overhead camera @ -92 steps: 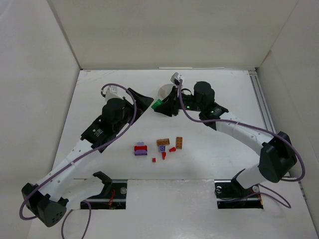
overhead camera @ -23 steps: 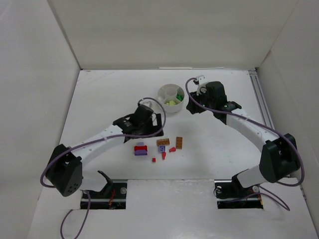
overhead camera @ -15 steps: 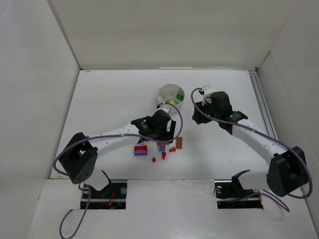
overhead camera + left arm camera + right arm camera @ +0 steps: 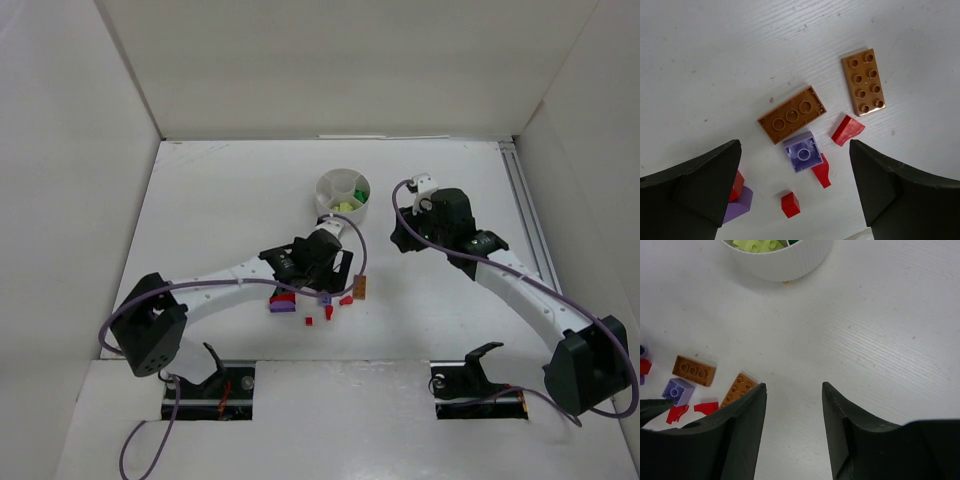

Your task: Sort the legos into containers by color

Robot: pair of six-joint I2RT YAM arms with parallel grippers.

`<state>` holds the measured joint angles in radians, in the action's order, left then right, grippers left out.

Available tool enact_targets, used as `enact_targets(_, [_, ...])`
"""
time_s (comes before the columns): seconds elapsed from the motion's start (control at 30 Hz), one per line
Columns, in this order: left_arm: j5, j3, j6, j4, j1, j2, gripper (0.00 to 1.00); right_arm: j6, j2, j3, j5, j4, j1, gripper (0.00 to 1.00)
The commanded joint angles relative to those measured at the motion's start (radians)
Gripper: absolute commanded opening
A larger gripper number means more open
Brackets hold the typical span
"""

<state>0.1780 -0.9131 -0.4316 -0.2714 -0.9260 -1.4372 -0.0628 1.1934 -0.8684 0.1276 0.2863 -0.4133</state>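
brown legos (image 4: 791,114) x2, purple legos (image 4: 802,152) x3, red legos (image 4: 847,130) x4.

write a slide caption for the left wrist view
Left gripper open above loose orange-brown bricks, a purple brick and red pieces on the white table.

I count two orange-brown bricks (image 4: 791,114) at the middle and upper right of my left wrist view, one with three studs and one with eight. Two purple bricks (image 4: 802,151): one at centre, one half hidden at lower left. Four red pieces (image 4: 847,130), the fourth partly hidden at lower left. One round white dish (image 4: 780,265) at the top of my right wrist view. The lime-yellow bricks (image 4: 760,245) in it are cut off by the frame's edge, so I cannot count them.
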Motion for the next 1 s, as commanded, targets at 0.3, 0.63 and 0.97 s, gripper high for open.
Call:
enact_targets(0.3, [0.075, -0.070, 0.087, 0.015, -0.076, -0.095, 0.73, 0.008, -0.031, 0.002, 0.018, 0.004, 0.011, 0.54])
enact_targets(0.63, [0.017, -0.011, -0.032, 0.024, -0.076, -0.095, 0.72, 0.026, -0.049, 0.022, 0.006, 0.014, 0.021, 0.54])
enact_targets(0.97, [0.026, 0.039, -0.154, -0.021, -0.123, -0.081, 0.66, 0.026, -0.049, 0.040, 0.015, 0.005, 0.021, 0.54])
